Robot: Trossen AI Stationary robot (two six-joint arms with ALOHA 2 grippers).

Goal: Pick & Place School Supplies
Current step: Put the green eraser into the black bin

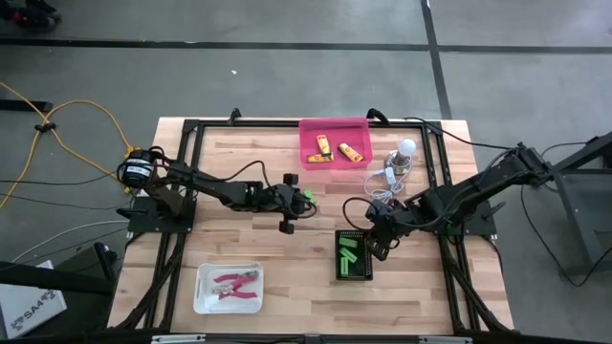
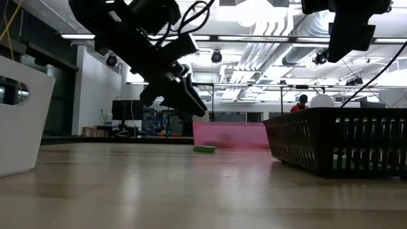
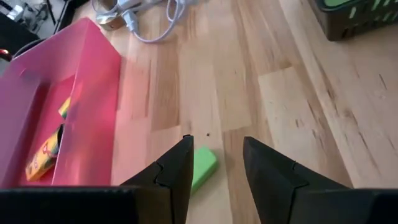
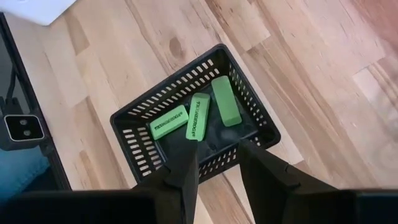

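A bright green block [image 3: 203, 167] lies flat on the wooden table beside the pink bin [image 3: 93, 68]. My left gripper [image 3: 217, 146] is part open well above it, not touching; the low view shows the block [image 2: 204, 149] on the table below the gripper [image 2: 187, 98]. My right gripper [image 4: 217, 152] is part open and empty, hovering over the black basket [image 4: 134, 127], where three green blocks [image 4: 198, 116] lie. Yellow-orange pieces [image 1: 335, 149] rest in the pink bin [image 1: 308, 129]. Pink-handled pliers [image 1: 232, 284] lie in the white tray [image 1: 203, 296].
A white bulb [image 1: 406, 147] with its coiled cable [image 1: 387, 182] sits right of the pink bin, near the right arm. The black basket [image 1: 352, 256] stands at centre right, the white tray at near left. Bare wood lies between the tray and the basket.
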